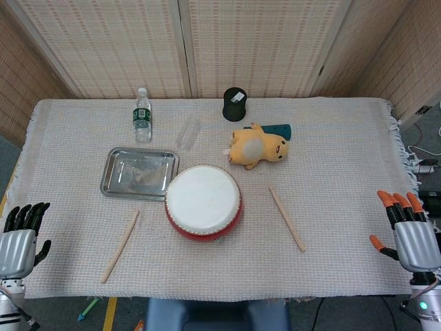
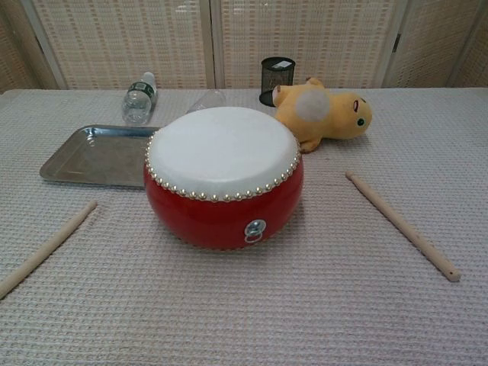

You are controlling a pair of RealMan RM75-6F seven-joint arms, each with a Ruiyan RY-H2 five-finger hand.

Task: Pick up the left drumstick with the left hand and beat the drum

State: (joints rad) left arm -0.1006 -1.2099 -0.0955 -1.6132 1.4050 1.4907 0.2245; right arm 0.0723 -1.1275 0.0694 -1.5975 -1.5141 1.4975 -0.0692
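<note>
The red drum (image 1: 203,202) with a white skin (image 2: 221,149) stands in the middle of the cloth-covered table. Left of it lies the left drumstick (image 1: 120,245), a plain wooden stick (image 2: 46,249) slanting toward the front edge. A second drumstick (image 1: 286,218) lies to the drum's right (image 2: 402,225). My left hand (image 1: 21,238), with black fingertips, hovers at the table's front left corner, fingers apart and holding nothing, well left of the stick. At the front right corner my right hand (image 1: 408,231), orange-tipped, is open too. Neither hand shows in the chest view.
A steel tray (image 1: 113,175) sits behind the left drumstick. A water bottle (image 1: 142,115), a clear cup (image 1: 187,132) on its side, a black mesh holder (image 1: 235,104) and a yellow plush toy (image 1: 258,146) stand farther back.
</note>
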